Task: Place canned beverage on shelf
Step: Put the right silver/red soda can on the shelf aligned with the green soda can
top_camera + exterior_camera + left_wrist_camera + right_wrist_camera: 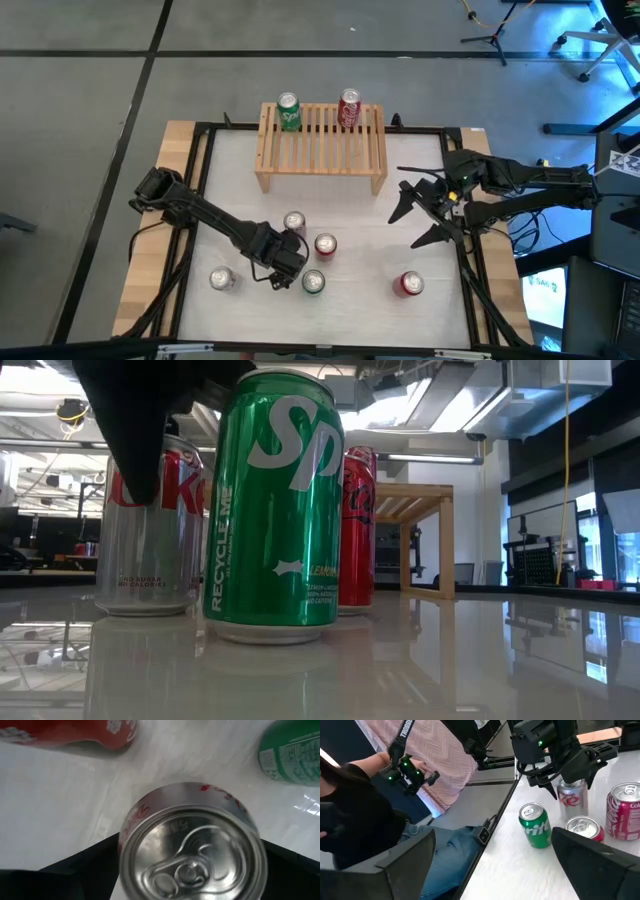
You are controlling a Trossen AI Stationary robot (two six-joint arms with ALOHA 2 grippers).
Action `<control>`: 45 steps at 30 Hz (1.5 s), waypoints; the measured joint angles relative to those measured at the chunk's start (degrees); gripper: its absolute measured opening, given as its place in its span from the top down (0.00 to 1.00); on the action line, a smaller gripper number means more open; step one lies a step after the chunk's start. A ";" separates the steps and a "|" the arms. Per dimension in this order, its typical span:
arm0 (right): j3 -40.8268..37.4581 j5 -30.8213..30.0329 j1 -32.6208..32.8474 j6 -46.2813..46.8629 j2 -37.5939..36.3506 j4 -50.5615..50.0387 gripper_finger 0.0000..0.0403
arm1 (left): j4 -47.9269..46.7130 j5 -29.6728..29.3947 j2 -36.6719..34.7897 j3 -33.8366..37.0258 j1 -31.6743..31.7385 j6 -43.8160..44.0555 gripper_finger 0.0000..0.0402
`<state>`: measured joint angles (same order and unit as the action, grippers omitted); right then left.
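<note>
My left gripper [288,250], jaws wide, is poised over the silver can [294,222] standing on the table [350,230] in front of the shelf [320,150]; next I need to close and lift.

Grey floor [80,100] w/ dark seam lines fills the upper frame; tripod legs [490,40] upper right. Low view: ceiling strip light [425,458], bright windows at right.

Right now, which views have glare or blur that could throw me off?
Low view: glossy table mirrors the green can and ceiling lights. Left wrist view: silver can fills the frame, red can behind is soft. High view: even light, no glare.
</note>
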<state>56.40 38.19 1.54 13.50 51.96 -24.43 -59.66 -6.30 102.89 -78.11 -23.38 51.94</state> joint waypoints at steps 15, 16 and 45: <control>0.00 -0.19 -0.02 -0.03 0.04 0.29 0.03 | 0.49 -2.05 0.00 0.80 0.77 -0.02 0.16; 0.00 -0.19 -0.02 -0.13 0.04 0.29 0.03 | 0.44 -1.95 0.00 0.80 0.90 -0.05 0.18; 0.04 -34.20 -0.07 -9.54 1.00 -7.19 0.03 | -14.04 8.98 -3.23 -20.75 7.19 -15.51 0.30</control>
<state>56.45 3.99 1.48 3.96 52.96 -31.62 -73.69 2.68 99.66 -98.87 -16.18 36.43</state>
